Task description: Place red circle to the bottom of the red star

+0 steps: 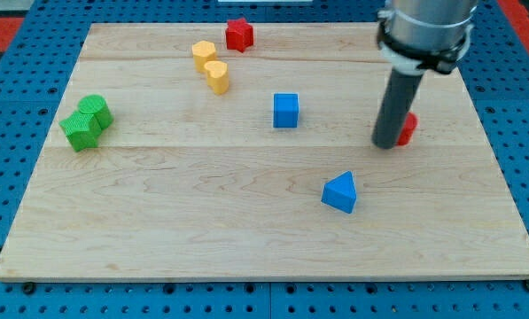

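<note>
The red star [239, 34] sits near the view's top edge of the wooden board, left of centre. The red circle [408, 128] is at the view's right, mostly hidden behind my rod; only its right side shows. My tip [387, 143] rests on the board touching the red circle's left side. The red circle is far to the right of and below the red star.
A blue cube [285, 110] stands mid-board between the star and the circle. A blue triangle [340, 192] lies below my tip. Two yellow blocks [210, 66] sit below-left of the star. Two green blocks [87, 122] are at the left. The board [158, 230] lies on a blue pegboard.
</note>
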Controlling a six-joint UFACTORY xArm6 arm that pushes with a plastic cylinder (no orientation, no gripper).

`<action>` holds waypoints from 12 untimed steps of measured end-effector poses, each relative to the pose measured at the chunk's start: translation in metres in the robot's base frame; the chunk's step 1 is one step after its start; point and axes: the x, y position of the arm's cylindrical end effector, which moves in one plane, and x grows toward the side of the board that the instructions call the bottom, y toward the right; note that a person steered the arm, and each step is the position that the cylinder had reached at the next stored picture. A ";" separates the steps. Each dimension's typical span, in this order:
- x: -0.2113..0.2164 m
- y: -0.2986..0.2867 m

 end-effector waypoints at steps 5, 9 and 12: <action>-0.121 0.076; -0.082 -0.077; -0.165 -0.137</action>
